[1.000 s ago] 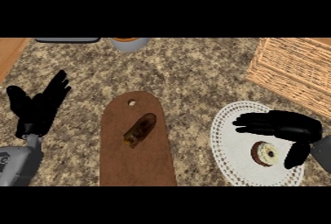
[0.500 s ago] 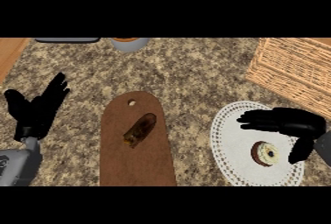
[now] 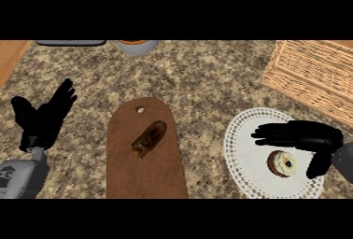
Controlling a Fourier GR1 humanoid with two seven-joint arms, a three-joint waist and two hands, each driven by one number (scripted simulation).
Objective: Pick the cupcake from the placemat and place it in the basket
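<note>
The cupcake (image 3: 282, 164) sits on the white placemat (image 3: 248, 154), just under my right hand (image 3: 303, 136) and beside its thumb, which hangs down at the cupcake's right. Over the last second that hand has stayed roughly in place above the cupcake, fingers flat and close together, closed on nothing. I read this as the approach nearly done: the hand now needs to drop and curl round the cupcake (no contact that I can make out yet).

The basket (image 3: 314, 74) lies beyond the right hand, well apart, so the carry is a push away from me.

My left hand (image 3: 43, 119) rests open at the left side, fingers up, unchanged.

Counting: one cupcake, one placemat, one basket, one brown cutting board (image 3: 144, 163) to the right hand's left, one dark oblong item (image 3: 149, 138) on it, one bowl (image 3: 138, 45) at the far edge.
</note>
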